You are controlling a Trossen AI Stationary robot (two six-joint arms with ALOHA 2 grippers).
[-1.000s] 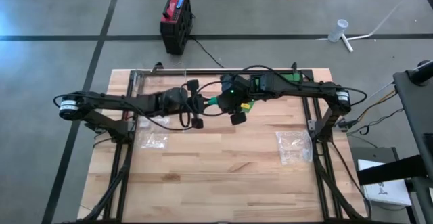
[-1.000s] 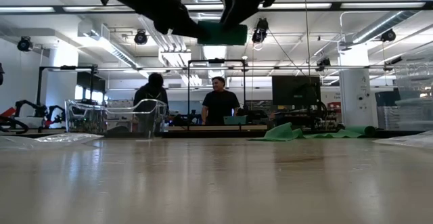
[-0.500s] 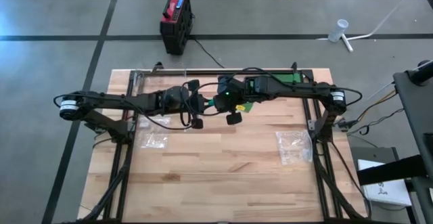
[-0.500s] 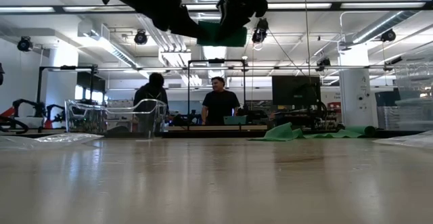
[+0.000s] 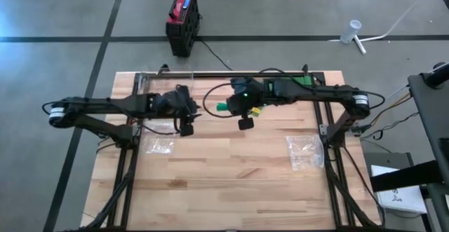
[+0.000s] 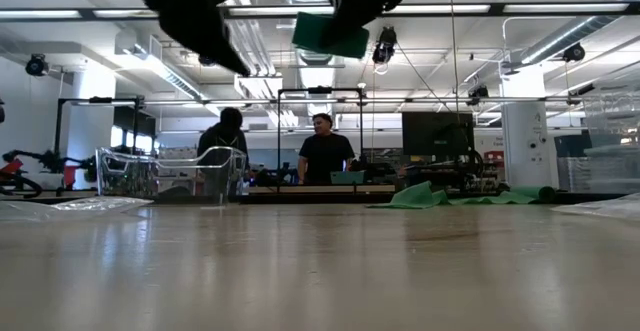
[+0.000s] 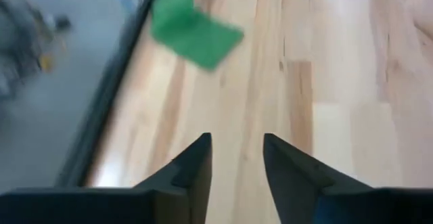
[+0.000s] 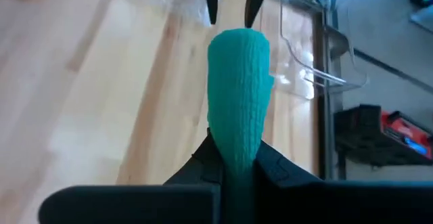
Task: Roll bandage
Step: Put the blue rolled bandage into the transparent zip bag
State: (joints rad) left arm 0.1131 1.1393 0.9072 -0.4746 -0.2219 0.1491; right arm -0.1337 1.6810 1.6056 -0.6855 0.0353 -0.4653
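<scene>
While the right gripper (image 8: 233, 166) hangs above the far middle of the bench (image 5: 231, 169), its 2 fingers are clamped on the green bandage (image 8: 237, 95), a rolled piece held up in the air well clear of the wood. To its left, the left gripper (image 7: 235, 158) hovers apart from the roll, its fingers parted and holding nothing. More green fabric (image 6: 455, 195) lies at the far right edge. 2 people (image 6: 325, 156) stand in the room beyond.
</scene>
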